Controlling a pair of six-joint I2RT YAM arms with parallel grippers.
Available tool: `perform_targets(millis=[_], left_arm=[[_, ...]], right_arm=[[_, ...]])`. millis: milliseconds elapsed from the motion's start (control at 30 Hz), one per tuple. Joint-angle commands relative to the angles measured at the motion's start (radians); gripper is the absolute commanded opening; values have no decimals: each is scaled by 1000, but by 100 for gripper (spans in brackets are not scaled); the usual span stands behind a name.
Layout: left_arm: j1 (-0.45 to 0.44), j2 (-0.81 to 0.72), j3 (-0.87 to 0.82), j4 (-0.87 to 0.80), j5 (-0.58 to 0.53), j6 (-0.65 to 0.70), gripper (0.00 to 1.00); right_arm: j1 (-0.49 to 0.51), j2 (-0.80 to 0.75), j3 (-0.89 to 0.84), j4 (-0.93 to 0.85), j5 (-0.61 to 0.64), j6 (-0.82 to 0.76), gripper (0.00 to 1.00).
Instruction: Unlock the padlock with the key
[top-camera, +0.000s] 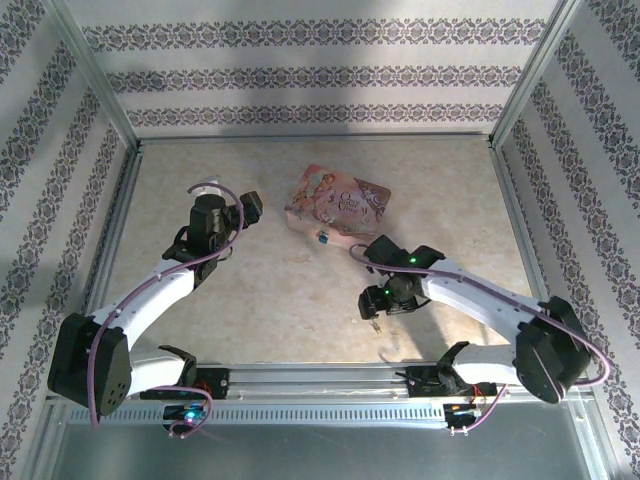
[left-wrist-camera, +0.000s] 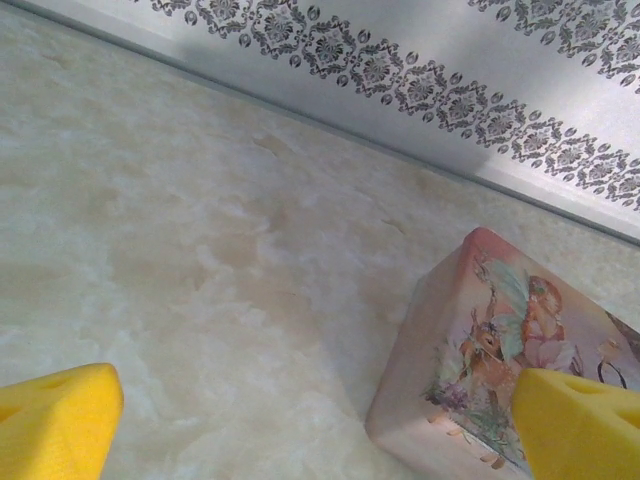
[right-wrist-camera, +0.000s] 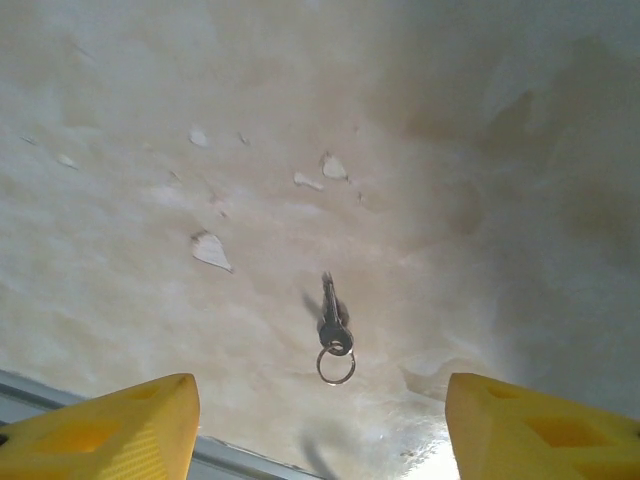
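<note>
The key (right-wrist-camera: 333, 318), thin and dark grey with a small ring on its head, lies flat on the marbled table (right-wrist-camera: 120, 260). It sits ahead of my right gripper (right-wrist-camera: 320, 392), centred between the two yellow fingers, which stand apart and touch nothing. From above, the key (top-camera: 373, 323) is a sliver near the front rail, just below the right gripper (top-camera: 372, 305). The padlock (top-camera: 322, 238), tiny and silvery with a bluish end, hangs at the near edge of the pink box (top-camera: 337, 203). My left gripper (top-camera: 250, 205) is open beside the box's left side, its right finger (left-wrist-camera: 580, 425) overlapping the box (left-wrist-camera: 470, 350).
A metal rail (top-camera: 330, 378) runs along the table's front edge, close in front of the key. Patterned walls (top-camera: 310, 75) enclose the table on three sides. White chips (right-wrist-camera: 210, 250) mark the table surface beyond the key.
</note>
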Motion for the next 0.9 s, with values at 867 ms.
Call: perform_targets(millis=[867], left_arm=[[4,-3,-1,42,-47,38,99]], right_arm=[[107,260,29,-17,54,-19,38]])
